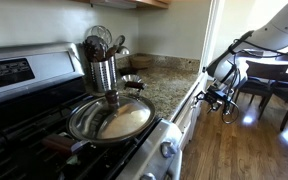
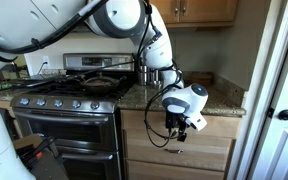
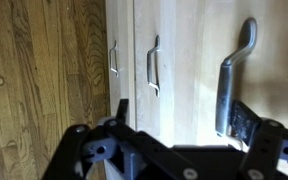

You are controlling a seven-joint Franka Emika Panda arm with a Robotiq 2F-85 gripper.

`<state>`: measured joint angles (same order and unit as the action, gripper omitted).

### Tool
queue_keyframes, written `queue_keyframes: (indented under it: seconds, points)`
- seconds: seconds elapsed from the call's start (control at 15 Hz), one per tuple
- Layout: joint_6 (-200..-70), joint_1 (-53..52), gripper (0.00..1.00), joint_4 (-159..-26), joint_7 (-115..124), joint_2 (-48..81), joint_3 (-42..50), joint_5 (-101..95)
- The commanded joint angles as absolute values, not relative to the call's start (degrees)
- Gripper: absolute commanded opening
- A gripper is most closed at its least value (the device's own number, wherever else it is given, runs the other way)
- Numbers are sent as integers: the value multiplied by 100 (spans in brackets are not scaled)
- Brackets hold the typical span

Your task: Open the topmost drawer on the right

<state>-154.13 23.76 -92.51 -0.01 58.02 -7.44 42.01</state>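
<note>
The gripper (image 2: 181, 122) hangs in front of the cabinet, just under the edge of the granite countertop (image 2: 224, 105) and to the side of the stove (image 2: 69, 100). The topmost drawer (image 2: 212, 129) is directly below this countertop. Its front is of light wood and it is flush with the other fronts, so it is closed. In the wrist view the picture is turned: the wood floor (image 3: 39, 70) is at the left and the drawer fronts run to the right. The handle (image 3: 233, 78) of the topmost drawer (image 3: 279, 60) is the nearest one, and two lower handles (image 3: 154, 65) are further away. The fingers (image 3: 248, 126) are spread apart and hold nothing. One finger is just beside the handle; I cannot tell if it touches. In an exterior view the gripper (image 1: 219, 96) is beside the counter edge, and a pan (image 1: 111, 118) sits on the stove.
</note>
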Motion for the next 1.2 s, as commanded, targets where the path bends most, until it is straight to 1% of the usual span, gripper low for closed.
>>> queue_keyframes:
  seconds: [0.0, 0.2, 0.4, 1.13]
  points:
    - [-15018, 2246, 100, -9018, 135, 5955, -507, 4054]
    - [-14651, 1962, 100, -8993, 463, 5938, -76, 3706]
    - [-14737, 1873, 100, -9283, 414, 5728, 118, 3641]
    - [-15645, 2305, 100, -10731, -439, 5005, -49, 4298]
